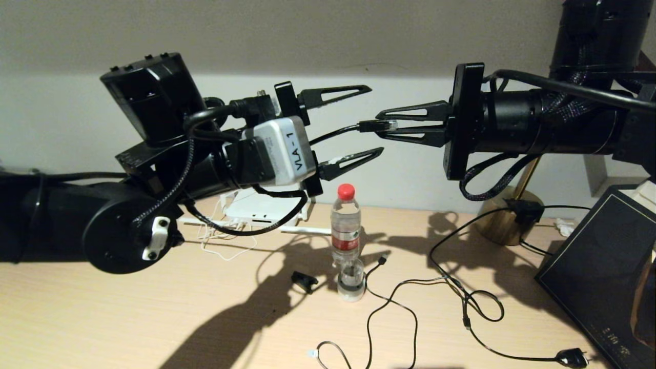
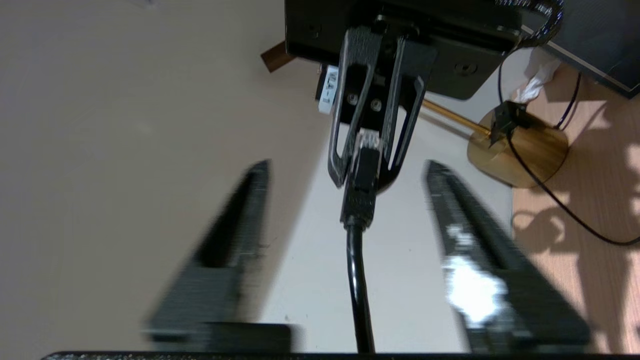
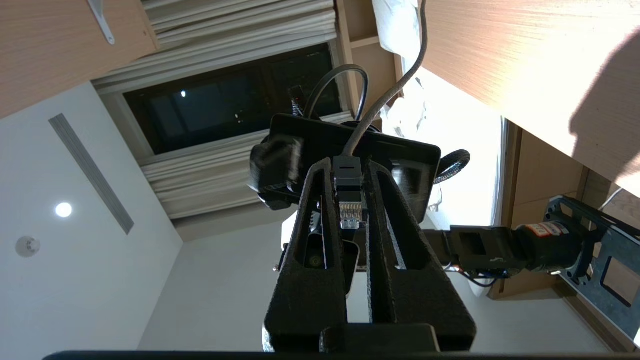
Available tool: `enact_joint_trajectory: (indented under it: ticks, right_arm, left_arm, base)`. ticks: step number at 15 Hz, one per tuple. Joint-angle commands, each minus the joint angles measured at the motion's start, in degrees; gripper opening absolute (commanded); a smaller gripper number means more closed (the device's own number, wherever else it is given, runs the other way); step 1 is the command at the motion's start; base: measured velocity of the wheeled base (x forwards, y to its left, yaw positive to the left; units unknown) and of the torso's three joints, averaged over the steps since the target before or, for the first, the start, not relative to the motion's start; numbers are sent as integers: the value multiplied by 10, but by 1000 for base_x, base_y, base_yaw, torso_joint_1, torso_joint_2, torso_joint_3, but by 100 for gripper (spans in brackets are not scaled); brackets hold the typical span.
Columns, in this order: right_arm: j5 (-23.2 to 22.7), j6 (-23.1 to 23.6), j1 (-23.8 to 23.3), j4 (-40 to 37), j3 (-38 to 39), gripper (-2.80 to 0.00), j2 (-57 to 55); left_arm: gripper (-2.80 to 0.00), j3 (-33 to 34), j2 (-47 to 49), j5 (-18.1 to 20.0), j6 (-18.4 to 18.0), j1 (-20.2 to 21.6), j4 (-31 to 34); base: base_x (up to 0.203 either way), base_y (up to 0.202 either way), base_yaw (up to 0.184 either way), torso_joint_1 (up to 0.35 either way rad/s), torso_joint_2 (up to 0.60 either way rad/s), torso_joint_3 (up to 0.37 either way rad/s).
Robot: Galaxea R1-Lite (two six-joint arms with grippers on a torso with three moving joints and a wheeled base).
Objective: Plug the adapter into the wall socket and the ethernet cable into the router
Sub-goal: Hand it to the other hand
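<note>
A pale wooden counter (image 1: 128,318) runs along a light wall, lit so that the arms throw hard shadows across it. Above it the two arms meet head-on. The right tool (image 1: 382,126) is clamped narrow on the clear clip plug of the ethernet cable (image 1: 378,124), the plug held level between its fingers with the black cable leading away toward the left arm. In the right wrist view the plug sits pinched between the two fingers, its contacts facing the camera. The left tool (image 1: 373,120) faces it with its jaws standing wide, one finger above the cable and one below, neither touching it; in the left wrist view the cable runs up the middle between the spread fingers.

The router (image 1: 256,207) lies flat at the back of the counter beneath the left arm, near the wall, with thin white cord (image 1: 225,241) loose beside it. A water bottle (image 1: 345,225) with a red cap stands upright in front of it. Loose black cords (image 1: 441,287) trail over the counter to the right, one ending in a pronged black plug (image 1: 571,357). A brass lamp base (image 1: 507,212) stands by the wall, beside a dark panel (image 1: 599,266).
</note>
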State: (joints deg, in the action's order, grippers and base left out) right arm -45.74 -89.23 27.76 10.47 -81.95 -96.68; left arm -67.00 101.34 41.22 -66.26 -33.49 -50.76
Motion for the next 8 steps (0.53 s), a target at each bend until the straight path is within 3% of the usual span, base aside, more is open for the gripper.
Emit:
enact_joint_trajectory:
  ticks: [1,8]
  right_arm:
    - [-2,-5,0,1,1,-280,0]
    - [-2,-5,-1,1,1,-280,0]
  left_arm:
    - [-280,3,-4,4,-4,0,-3]
    - [-280,11,-4,4,-4,0,-3]
  base:
    - [0,0,0,0,0,0]
    - [0,0,0,0,0,0]
